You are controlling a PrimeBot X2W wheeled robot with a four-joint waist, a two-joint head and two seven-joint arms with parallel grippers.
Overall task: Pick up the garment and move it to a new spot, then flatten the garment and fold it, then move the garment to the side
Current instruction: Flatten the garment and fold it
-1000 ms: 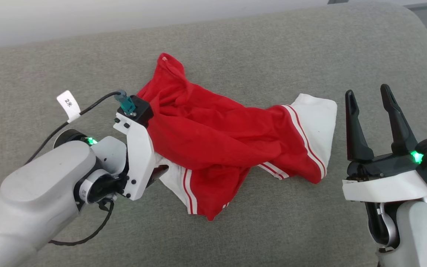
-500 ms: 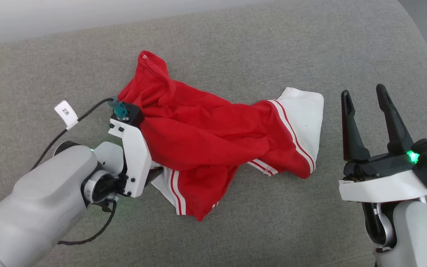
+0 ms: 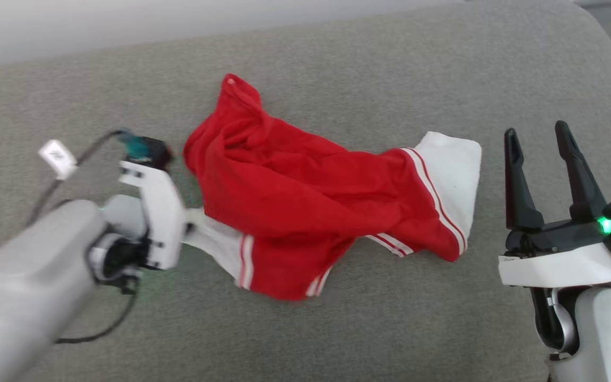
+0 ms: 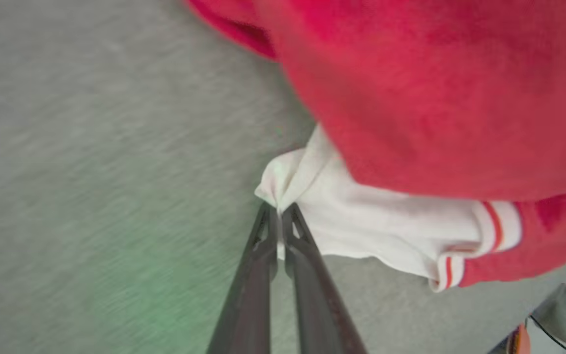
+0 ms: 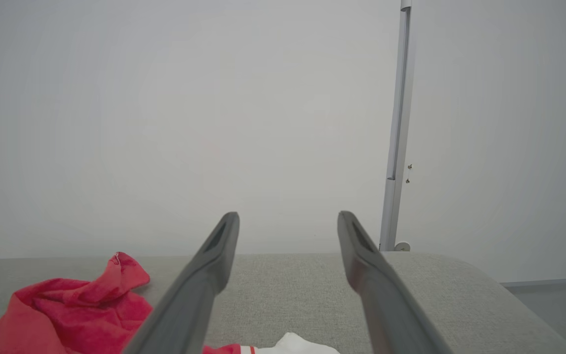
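My left tool (image 4: 279, 212) clamps the garment's (image 3: 295, 201) white cuff (image 4: 361, 221) for lifting; my right tool (image 3: 538, 131), lower right, stands apart.

A: Any change at the left gripper (image 4: 279, 215)?

B: Spread a second ago; now pinched shut on a white corner (image 4: 283, 184) of the garment (image 3: 305, 201).

A: And in the head view?

B: Shifted toward the left edge of the frame, blurred with motion, clear of the red cloth instead of pressed against it. Drags the white band (image 3: 215, 244) out to the lower left, taut.

A: Anything lower down?

B: Pulls the red bottom tip (image 3: 279, 294) a little up and leftward from the lower middle. Cable tag (image 3: 57, 157) carried along, further left too.
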